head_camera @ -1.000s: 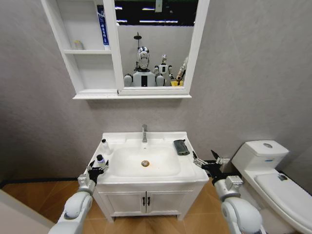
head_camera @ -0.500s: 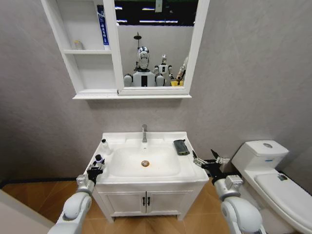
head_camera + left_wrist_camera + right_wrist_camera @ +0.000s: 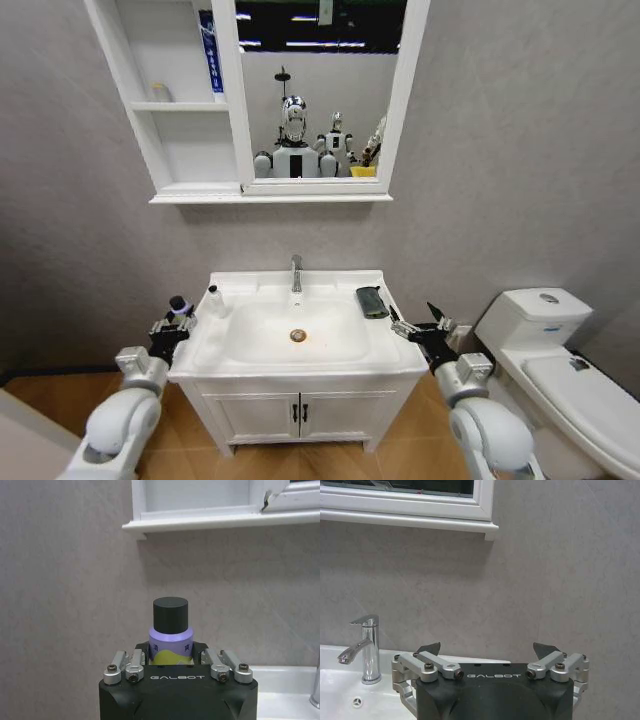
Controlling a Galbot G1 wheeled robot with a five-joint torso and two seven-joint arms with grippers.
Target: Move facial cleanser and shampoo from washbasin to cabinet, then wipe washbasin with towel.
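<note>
The left gripper (image 3: 172, 324) pinches a bottle (image 3: 170, 632) with a black cap and a lilac-and-yellow label, holding it upright off the basin's (image 3: 230, 362) left edge, over open floor beside the grey wall. Its arm reaches up from low on the left, with bare wall above it up to the cabinet (image 3: 193, 190) — white open shelves whose bottom ledge juts out overhead in the left wrist view. A blue tube (image 3: 211, 55) stands on the top shelf against the mirror frame.

A small white bottle (image 3: 214, 300) stands on the basin's back-left corner, near the gripper but apart from it. The basin is glossy white with an oval bowl, a chrome tap (image 3: 296, 273) and a brass drain (image 3: 297, 335).

The right gripper (image 3: 418, 329) hovers spread and empty just off the basin's right edge — between it and the toilet (image 3: 545, 340). The dark folded towel (image 3: 372, 301) lies on the back-right rim, near that gripper, not touched.
</note>
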